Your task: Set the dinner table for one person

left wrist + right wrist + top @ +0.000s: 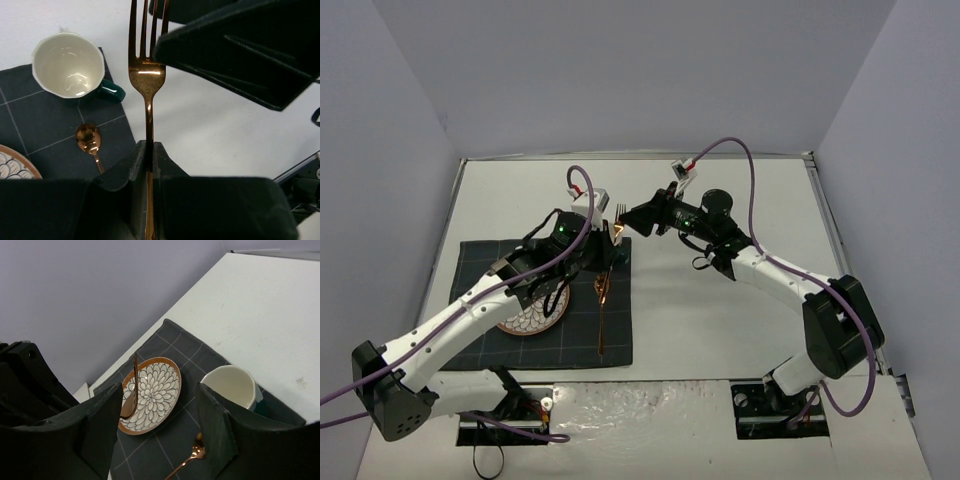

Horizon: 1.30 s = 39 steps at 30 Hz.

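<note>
A copper fork (pixel 146 75) is held by its handle, with my left gripper (pixel 148 147) shut on it and the tines pointing away. In the top view the fork (pixel 620 212) hangs above the dinner table (pixel 720 320) at the placemat's far right corner. My right gripper (pixel 160 405) is open around the fork's tine end (pixel 131 395), which lies close to one finger and well apart from the other. The right gripper (pixel 638 218) meets the left gripper (pixel 610 232) there.
A dark grid-lined placemat (pixel 490 262) carries a flower-patterned plate (pixel 155 390), a copper spoon (pixel 88 138) and a white cup (pixel 67 65) with a green handle. The left arm hides part of the plate (pixel 535 318). Grey walls enclose the table.
</note>
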### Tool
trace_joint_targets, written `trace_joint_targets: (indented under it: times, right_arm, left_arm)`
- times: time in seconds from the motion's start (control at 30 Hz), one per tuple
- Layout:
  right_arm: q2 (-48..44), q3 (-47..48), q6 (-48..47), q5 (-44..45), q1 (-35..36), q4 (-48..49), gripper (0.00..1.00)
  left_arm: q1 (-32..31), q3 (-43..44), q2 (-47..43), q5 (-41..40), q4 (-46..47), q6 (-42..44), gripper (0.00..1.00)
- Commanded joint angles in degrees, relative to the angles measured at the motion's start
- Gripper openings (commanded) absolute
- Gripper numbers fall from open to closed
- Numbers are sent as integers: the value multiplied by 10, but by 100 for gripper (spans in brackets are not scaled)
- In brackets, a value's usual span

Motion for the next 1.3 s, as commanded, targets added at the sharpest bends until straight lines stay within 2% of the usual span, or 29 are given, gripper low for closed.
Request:
trace_joint_targets:
  times: [0.0,0.1,0.13,0.27,0.4,0.67,0.77,0.93,1.1,1.27]
  right_arm:
    - [-57,44,-74,33,4,-62,76]
    - [-79,51,-99,61,3,-114,92]
    - [-97,55,-111,78,4,-158,99]
    - [-157,65,-148,161,3,-268,100]
    - [-230,42,-147,226,3,-326,100]
    - [-378,-8,-142,260,3,-430,100]
    - [-417,-22,-136,249,3,-442,100]
    - [-451,-50,-129,217,3,-444,100]
    - [-467,-70,-130,178,3,-443,100]
    - [-473,-76,-139,147,3,-444,100]
  left_arm:
    - [-4,1,-32,-41,-16,37,0]
    - [-3,-4,-44,-52,-31,52,0]
    - [-4,-7,-50,-59,-38,60,0]
    - [5,-13,-69,-95,-73,93,0]
    - [47,-21,-87,-101,-93,111,0]
    - [261,-59,-137,-13,-103,179,0]
    - [327,-68,-141,13,-104,216,0]
    - [473,-85,-125,53,-105,279,0]
    - [581,-110,-84,122,-68,352,0]
    - [639,-121,-25,156,-34,382,0]
